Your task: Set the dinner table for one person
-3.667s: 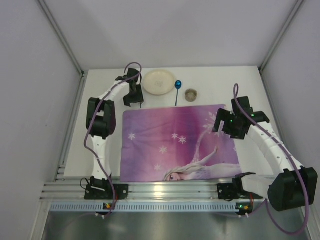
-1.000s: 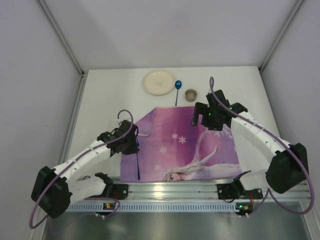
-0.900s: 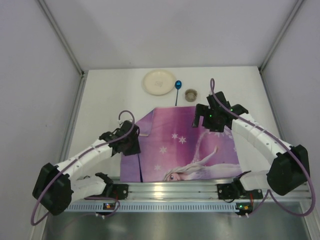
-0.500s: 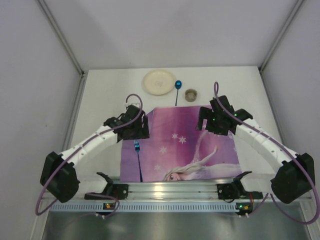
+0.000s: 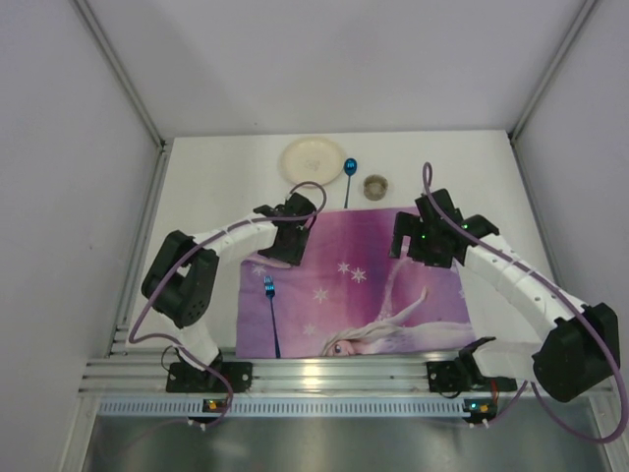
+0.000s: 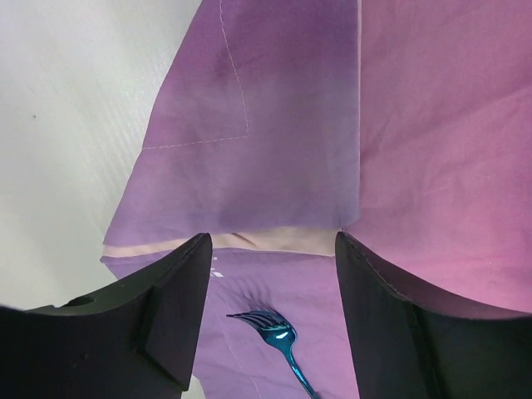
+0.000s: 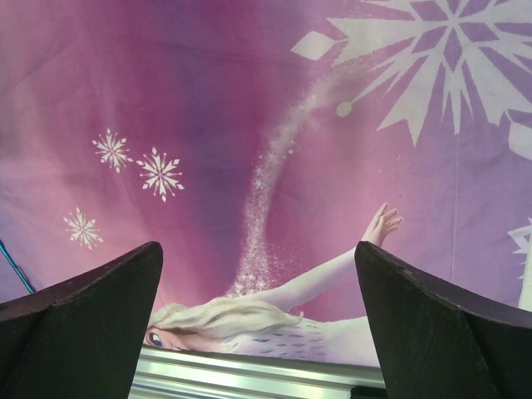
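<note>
Looking down, we see the white counter (image 5: 201, 197) spread beneath both hands. Our left hand (image 5: 287, 244) hangs open and empty over the far-left corner of the placemat (image 5: 334, 285), with the blue fork (image 5: 272, 317) nearer the front edge. Our right hand (image 5: 421, 248) gapes wide above the mat's right side.

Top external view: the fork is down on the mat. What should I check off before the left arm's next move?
1. Fork flat on placemat, clear of left fingers: ok.
2. Left fingers open, empty: ok.
3. Right fingers open, empty: ok.
4. Placemat flat: not ok, far left corner folded over.
5. Plate, spoon, cup on placemat: not ok, all on the dinner table beyond it.
</note>
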Controlling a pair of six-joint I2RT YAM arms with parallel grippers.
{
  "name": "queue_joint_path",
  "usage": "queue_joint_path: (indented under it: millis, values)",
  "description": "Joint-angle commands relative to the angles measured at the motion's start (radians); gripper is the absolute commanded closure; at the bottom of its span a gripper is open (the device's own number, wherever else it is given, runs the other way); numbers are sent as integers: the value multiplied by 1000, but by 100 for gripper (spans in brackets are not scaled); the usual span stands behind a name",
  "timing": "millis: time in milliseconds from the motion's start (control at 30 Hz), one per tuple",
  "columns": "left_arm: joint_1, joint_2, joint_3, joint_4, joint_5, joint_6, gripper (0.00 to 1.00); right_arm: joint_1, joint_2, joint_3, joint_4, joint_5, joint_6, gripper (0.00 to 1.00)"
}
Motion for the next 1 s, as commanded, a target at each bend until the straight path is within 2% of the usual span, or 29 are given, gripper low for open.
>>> queue_joint_path:
  millis: [0, 267, 500, 967]
  values:
    - [-3, -6, 46, 12, -14, 49, 34, -30, -54, 0, -19, 23, -27, 0]
    - [-3, 42, 49, 30, 41, 49, 42, -63, -62, -32, -21, 14, -42, 0]
    - [-13, 14, 55, 18, 63, 1, 43, -68, -29, -15, -16, 15, -53, 0]
    - [-23, 90, 83, 1, 9, 17, 46, -76, 34, 9, 2, 12, -68, 0]
